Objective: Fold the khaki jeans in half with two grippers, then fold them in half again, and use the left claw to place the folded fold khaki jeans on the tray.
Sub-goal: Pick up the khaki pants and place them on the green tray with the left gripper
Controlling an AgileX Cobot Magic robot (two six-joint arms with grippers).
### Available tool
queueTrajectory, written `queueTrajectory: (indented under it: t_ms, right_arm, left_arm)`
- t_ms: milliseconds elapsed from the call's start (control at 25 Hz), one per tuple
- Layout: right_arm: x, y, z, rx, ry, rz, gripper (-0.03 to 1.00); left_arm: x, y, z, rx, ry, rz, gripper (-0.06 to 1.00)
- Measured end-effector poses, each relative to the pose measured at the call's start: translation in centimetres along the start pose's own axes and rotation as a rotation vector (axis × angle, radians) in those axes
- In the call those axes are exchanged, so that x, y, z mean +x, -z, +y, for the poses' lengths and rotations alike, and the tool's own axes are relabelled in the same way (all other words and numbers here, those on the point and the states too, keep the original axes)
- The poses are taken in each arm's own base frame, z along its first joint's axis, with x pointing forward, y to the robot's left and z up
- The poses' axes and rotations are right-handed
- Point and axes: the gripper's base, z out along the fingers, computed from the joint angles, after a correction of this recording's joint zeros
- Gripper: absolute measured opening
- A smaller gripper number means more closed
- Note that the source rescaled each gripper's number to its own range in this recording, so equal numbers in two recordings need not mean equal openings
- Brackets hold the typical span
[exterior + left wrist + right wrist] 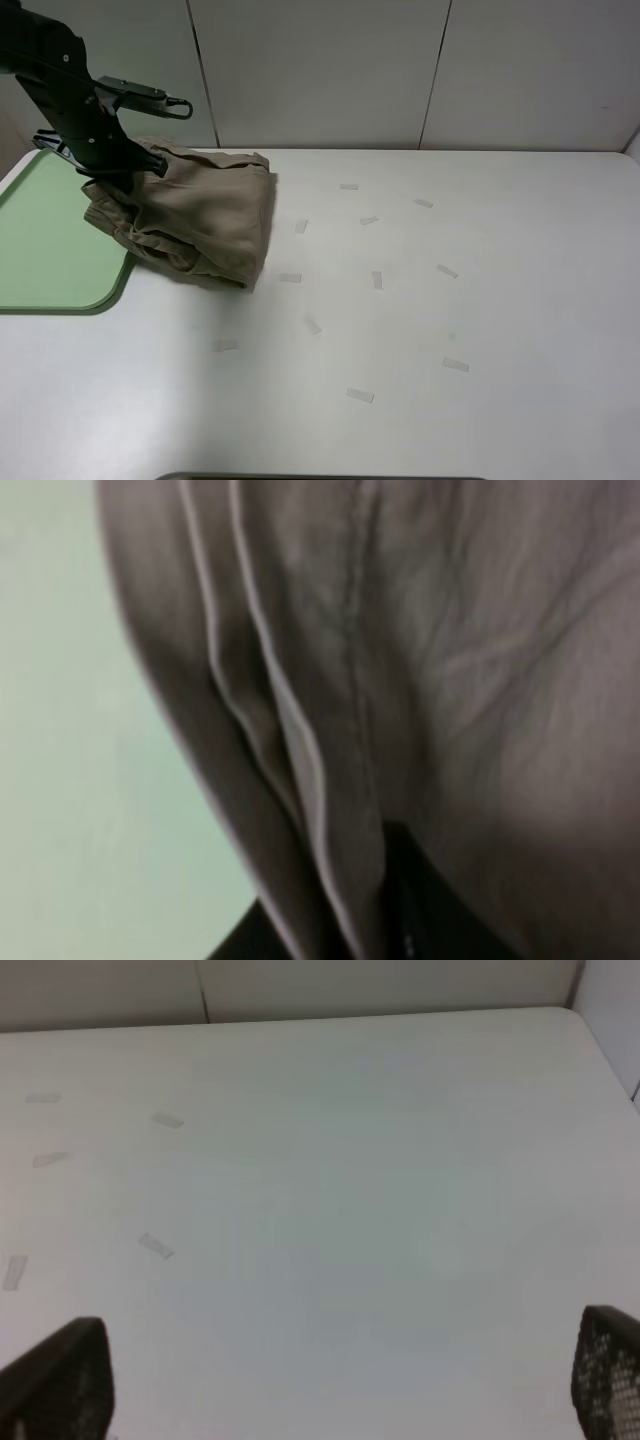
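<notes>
Plainly, no writing can be read. The left claw (125,170) is clamped on the khaki jeans (200,220), bunched at the table's (450,320) far-left corner, overlapping the tray (50,260) rim. Only the right wrist view shows the right gripper (340,1380), spread wide over bare table.

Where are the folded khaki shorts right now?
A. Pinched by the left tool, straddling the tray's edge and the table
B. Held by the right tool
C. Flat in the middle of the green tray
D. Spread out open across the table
A: the left tool grips the khaki jeans, which overlap the tray edge.
</notes>
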Motion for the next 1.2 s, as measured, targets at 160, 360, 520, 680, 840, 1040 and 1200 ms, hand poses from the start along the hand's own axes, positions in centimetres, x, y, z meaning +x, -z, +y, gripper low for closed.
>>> queueTrajectory:
  t_ms: [160, 360, 520, 680, 840, 1040, 1200]
  right_arm:
    - [0.0, 0.0, 0.0, 0.000, 0.000, 0.000, 1.00]
    - [0.0, 0.0, 0.0, 0.000, 0.000, 0.000, 1.00]
    - [0.0, 0.0, 0.0, 0.000, 0.000, 0.000, 1.00]
    - [0.0, 0.0, 0.0, 0.000, 0.000, 0.000, 1.00]
    - [0.0, 0.0, 0.0, 0.000, 0.000, 0.000, 1.00]
    - [0.0, 0.0, 0.0, 0.000, 0.000, 0.000, 1.00]
    - [0.0, 0.0, 0.0, 0.000, 0.000, 0.000, 1.00]
  left_arm:
    - [0.6, -0.5, 2.2, -0.016, 0.030, 0.021, 0.02]
    - [1.0, -0.8, 4.8, -0.048, 0.061, 0.027, 0.02]
    - [1.4, -1.0, 7.2, -0.082, 0.092, 0.020, 0.02]
    - [2.2, -1.2, 10.0, -0.126, 0.125, 0.028, 0.01]
    - [2.7, -1.3, 11.7, -0.141, 0.162, 0.022, 0.01]
    - [3.1, -1.4, 13.3, -0.158, 0.211, -0.008, 0.01]
    - [3.2, -1.4, 14.2, -0.179, 0.239, -0.033, 0.01]
